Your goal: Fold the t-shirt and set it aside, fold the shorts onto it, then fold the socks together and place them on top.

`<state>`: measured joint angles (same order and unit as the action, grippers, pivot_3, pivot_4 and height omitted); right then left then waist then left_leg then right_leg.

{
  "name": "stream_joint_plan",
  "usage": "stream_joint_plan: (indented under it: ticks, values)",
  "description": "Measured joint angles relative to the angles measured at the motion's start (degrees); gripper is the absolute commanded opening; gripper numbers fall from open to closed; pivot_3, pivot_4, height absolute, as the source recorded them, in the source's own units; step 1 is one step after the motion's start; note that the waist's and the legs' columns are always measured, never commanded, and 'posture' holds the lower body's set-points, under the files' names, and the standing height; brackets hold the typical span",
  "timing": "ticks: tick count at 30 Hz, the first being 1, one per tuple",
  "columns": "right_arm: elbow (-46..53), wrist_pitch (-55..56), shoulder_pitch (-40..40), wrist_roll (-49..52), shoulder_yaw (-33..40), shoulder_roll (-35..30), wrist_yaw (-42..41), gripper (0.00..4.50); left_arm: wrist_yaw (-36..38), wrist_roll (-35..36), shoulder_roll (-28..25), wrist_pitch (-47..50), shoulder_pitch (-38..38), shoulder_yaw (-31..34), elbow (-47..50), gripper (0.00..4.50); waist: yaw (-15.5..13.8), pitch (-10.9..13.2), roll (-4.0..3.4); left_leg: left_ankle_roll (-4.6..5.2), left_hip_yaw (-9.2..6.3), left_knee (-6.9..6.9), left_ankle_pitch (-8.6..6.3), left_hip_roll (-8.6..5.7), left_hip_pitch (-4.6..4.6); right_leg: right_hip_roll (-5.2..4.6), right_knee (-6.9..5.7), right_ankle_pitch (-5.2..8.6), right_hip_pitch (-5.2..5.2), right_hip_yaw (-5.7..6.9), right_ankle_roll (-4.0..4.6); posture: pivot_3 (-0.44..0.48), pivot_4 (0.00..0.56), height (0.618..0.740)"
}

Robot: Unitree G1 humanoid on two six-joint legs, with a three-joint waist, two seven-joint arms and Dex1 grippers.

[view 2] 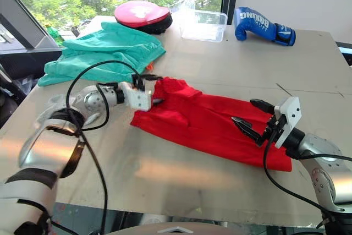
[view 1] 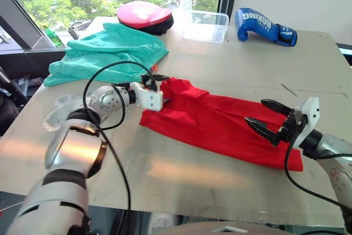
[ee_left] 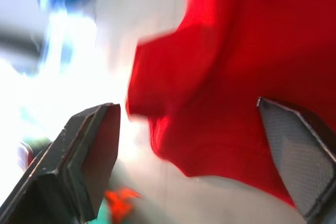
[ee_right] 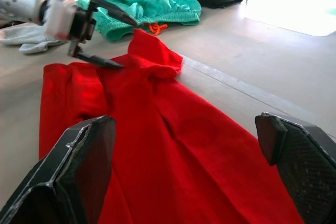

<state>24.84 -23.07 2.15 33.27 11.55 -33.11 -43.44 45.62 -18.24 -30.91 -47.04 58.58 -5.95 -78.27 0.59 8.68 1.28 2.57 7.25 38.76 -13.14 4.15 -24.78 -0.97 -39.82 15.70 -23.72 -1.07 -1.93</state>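
On the bench (view 1: 231,75), one t-shirt (view 1: 220,125) lies partly folded into a long red strip across the middle, its far end raised in a small peak beside the left end effector (view 1: 159,91). That end effector has its fingers spread, one above and one below the edge of the red cloth; whether either finger touches the fabric cannot be made out, and the left wrist view is blurred. The right end effector (view 1: 267,119) hovers over the other end of the t-shirt, fingers spread wide, holding nothing. The far right corner of the t-shirt is partly hidden behind the right arm.

One pair of shorts (view 1: 107,53) lies crumpled at the far left of the bench, close to the t-shirt; an orange bit of drawstring (ee_right: 155,27) shows at its edge. A pale grey piece of cloth, likely the socks (ee_right: 23,34), is mostly hidden behind the left arm, so the count cannot be told.

Along the far edge sit one red-pink round pad (view 1: 144,16), one clear plastic container (view 1: 204,26) and one blue boxing glove (view 1: 264,26).
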Motion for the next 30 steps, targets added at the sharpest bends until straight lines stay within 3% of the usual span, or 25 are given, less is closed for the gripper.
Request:
stream_joint_plan:
  ticks: [4,8,12,16,24,29,30]
  values:
    - [-0.2,0.0,-0.1,-0.5,0.0,-0.3,0.0,4.5,18.3,15.3,3.9,27.3,4.3,12.1,-0.4,4.44,0.3,0.0,0.07,-0.01,-0.14,0.04,0.0,-0.07,-0.08,0.09,0.01,0.0,-0.01,0.0,-0.01,0.0,0.15,0.735]
    - [-0.3,0.0,-0.1,-0.6,0.0,-0.3,0.0,4.5,21.7,20.8,5.1,45.0,9.8,16.4,0.8,4.44,0.3,0.0,0.07,-0.01,-0.48,0.04,0.0,-0.08,-0.08,0.12,0.02,0.01,0.01,-0.01,-0.02,0.0,0.15,0.735]
    - [-0.3,0.0,0.0,-0.7,0.1,-0.3,0.1,4.5,21.7,22.4,6.2,53.0,12.6,17.2,1.2,4.44,0.2,0.0,0.07,-0.01,-0.5,0.04,0.0,-0.08,-0.07,0.12,0.01,0.01,0.01,-0.02,-0.01,0.0,0.15,0.735]
    - [-0.2,0.0,0.4,-1.0,0.1,-0.3,0.1,4.5,21.7,20.3,7.2,54.9,14.4,14.5,1.2,4.44,0.2,0.0,0.07,-0.01,-0.49,0.04,0.0,-0.09,-0.07,0.12,0.01,0.0,0.01,-0.04,-0.01,0.0,0.15,0.735]
    - [-0.3,1.3,1.0,-1.7,0.2,0.5,1.1,4.5,7.6,10.6,11.9,51.7,14.4,6.2,0.7,4.44,0.1,0.0,0.08,-0.01,-0.49,0.04,-0.01,-0.1,-0.07,0.11,0.02,0.0,0.02,-0.06,-0.01,0.0,0.15,0.735]
    - [-0.2,2.5,2.5,-2.5,0.1,0.9,1.5,4.5,4.6,7.4,14.0,51.9,14.4,3.8,-0.1,4.44,0.1,0.1,0.09,-0.01,-0.48,0.04,-0.01,-0.11,-0.08,0.12,0.02,0.0,0.01,-0.07,-0.01,0.0,0.15,0.735]
    - [-0.2,2.9,3.1,-2.7,0.2,1.2,1.7,4.5,4.6,6.5,14.2,52.1,14.4,3.1,-0.2,3.92,0.1,0.1,0.09,-0.01,-0.48,0.03,-0.01,-0.11,-0.08,0.12,0.02,0.0,0.01,-0.07,-0.01,0.0,0.15,0.735]
